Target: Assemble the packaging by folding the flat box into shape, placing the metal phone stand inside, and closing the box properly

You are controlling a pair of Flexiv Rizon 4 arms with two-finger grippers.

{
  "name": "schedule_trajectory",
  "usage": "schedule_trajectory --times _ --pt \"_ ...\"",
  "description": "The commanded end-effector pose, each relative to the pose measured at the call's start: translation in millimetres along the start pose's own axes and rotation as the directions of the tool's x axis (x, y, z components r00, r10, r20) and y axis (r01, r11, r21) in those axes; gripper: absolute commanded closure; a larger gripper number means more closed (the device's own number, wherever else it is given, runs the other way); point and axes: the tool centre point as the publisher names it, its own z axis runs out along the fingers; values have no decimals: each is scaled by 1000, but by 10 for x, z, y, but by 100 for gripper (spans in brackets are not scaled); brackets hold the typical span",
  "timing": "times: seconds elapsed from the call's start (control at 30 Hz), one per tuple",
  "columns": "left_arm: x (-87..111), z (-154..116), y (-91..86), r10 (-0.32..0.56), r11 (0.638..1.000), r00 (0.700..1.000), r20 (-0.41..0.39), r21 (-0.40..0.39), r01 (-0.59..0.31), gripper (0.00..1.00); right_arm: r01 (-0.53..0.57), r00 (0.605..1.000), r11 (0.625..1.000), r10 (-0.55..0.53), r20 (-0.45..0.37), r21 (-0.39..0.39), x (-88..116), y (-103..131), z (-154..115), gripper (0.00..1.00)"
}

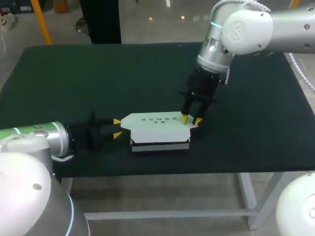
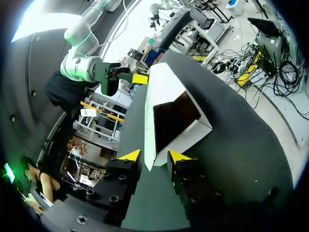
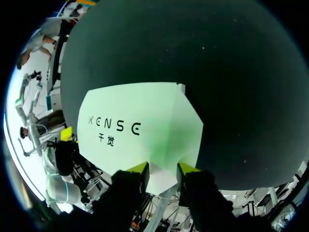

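Observation:
The white box (image 1: pixel 160 130) lies in the middle of the dark table, its printed lid (image 3: pixel 140 130) on top. My left gripper (image 1: pixel 116 128) stands open at the box's left end. In the left wrist view the pointed end flap (image 2: pixel 153 159) lies between the left gripper's (image 2: pixel 154 157) yellow tips, and the box's dark inside (image 2: pixel 174 118) shows. My right gripper (image 1: pixel 191 119) is open over the box's right end, tips down on the lid. A white tab (image 3: pixel 162 179) lies between the right gripper's (image 3: pixel 162 169) fingers. I see no metal phone stand.
The table (image 1: pixel 74 83) has a dark green cover, with bare cloth all round the box. Its front edge (image 1: pixel 162 172) runs close below the box. My right arm (image 1: pixel 236 34) comes in from the far right, my left arm (image 1: pixel 39 137) from the near left.

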Motion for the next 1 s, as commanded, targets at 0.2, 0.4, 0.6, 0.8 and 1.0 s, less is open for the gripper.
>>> schedule_trajectory --times 0.2,0.4,0.6,0.8,1.0 --pt "-292 -460 -229 -175 980 950 -257 -141 142 5 0 1000 1000 0 4 -11 -5 -14 37 58" --pt "-329 -481 -230 -252 967 880 -402 -138 214 0 -2 1000 1000 2 5 -19 -15 -23 37 57" --pt "-312 -437 -239 -238 953 886 -397 -270 135 0 -5 1000 1000 5 3 -23 -31 -32 38 56" --pt "-312 -437 -239 -238 953 886 -397 -270 135 0 -3 1000 1000 3 1 -26 -23 -24 44 55" --pt "-375 -417 -265 -287 951 868 -406 -233 205 0 -8 1000 1000 8 1 -25 -17 -16 51 55"
